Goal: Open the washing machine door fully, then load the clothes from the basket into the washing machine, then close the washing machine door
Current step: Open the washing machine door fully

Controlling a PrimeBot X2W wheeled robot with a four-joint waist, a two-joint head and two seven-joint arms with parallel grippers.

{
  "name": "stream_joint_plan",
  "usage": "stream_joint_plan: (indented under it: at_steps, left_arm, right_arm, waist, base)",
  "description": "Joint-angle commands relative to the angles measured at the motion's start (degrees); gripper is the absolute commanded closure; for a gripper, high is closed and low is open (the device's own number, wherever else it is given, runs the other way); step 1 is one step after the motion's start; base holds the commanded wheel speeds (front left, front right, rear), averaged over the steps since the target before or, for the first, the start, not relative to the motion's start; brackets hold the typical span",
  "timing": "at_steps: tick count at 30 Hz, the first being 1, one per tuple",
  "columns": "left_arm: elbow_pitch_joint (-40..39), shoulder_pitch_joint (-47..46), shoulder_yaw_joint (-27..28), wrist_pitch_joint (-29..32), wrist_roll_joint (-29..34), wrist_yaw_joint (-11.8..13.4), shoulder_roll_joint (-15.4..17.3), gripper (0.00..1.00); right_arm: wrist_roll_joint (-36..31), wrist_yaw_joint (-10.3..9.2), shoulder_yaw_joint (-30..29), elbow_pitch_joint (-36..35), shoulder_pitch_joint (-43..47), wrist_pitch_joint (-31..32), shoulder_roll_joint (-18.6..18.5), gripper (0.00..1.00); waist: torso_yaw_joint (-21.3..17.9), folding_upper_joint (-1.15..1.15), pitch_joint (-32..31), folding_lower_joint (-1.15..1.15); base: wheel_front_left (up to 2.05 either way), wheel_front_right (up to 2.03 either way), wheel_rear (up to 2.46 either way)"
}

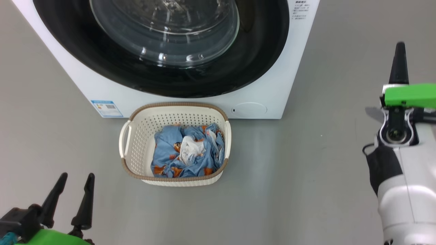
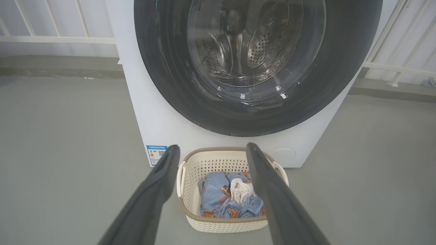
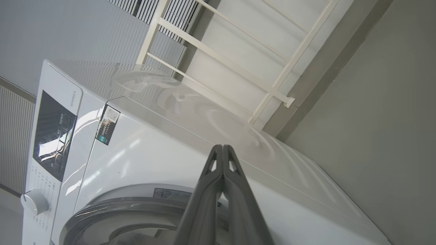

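Observation:
The white washing machine (image 1: pixel 265 85) stands ahead with its round black door (image 1: pixel 163 68) closed against the front; the steel drum shows through the door's glass bowl (image 2: pixel 252 51). On the floor right before it sits the cream basket (image 1: pixel 136 136) holding the clothes (image 1: pixel 187 149), blue printed fabric around a white piece. At the lower left, short of the basket, my left gripper (image 1: pixel 76 177) stands open with nothing in it, its fingers (image 2: pixel 160 180) framing the basket (image 2: pixel 192 180). Out to the right of the machine my right gripper (image 1: pixel 399 46) is raised, its fingers pressed together and empty (image 3: pixel 222 147).
Grey floor lies on both sides of the washing machine. A white railing (image 2: pixel 58 39) and a wall run behind it. The control panel and a white dial (image 3: pixel 34 202) show at the machine's top front. A blue energy sticker (image 1: pixel 106 108) and a round service flap (image 1: pixel 249 109) mark the lower front.

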Motion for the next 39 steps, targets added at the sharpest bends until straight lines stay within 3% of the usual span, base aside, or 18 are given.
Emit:
stream_joint_plan:
  at_steps: [1,13,23,32,39]
  left_arm:
    - [-1.5,-2.6,2.1,-0.4,-0.7,-0.1,2.2,0.0]
    - [-2.1,-5.4,0.9,-0.4,-2.5,-0.1,3.0,0.0]
    - [-2.1,-7.5,0.0,-0.4,-3.9,-0.1,3.5,0.0]
    - [-2.3,-9.3,-0.9,-0.4,-4.9,-0.1,3.3,0.0]
    - [-2.2,-10.3,-1.3,-0.4,-5.2,-0.1,3.2,0.0]
  right_arm:
    - [0.8,0.1,0.9,-0.7,-3.3,1.1,0.5,1.0]
    - [-1.1,0.1,-4.5,6.2,-17.8,8.6,0.5,1.0]
    - [-8.6,0.1,-6.4,11.7,-27.4,17.7,0.5,1.0]
    - [-13.4,0.1,-8.0,14.8,-33.5,23.1,0.5,1.0]
    - [-12.8,0.1,-7.8,17.9,-36.6,27.0,0.5,1.0]
  waist:
    - [0.4,0.0,1.1,0.0]
    - [1.7,0.0,6.2,0.0]
    - [2.7,0.0,9.6,0.0]
    - [4.0,0.0,11.7,0.0]
    - [4.5,0.0,12.8,0.0]
  base:
    - [0.0,0.0,0.0]
    - [0.0,0.0,0.0]
    - [0.0,0.0,0.0]
    - [0.0,0.0,0.0]
    - [0.0,0.0,0.0]
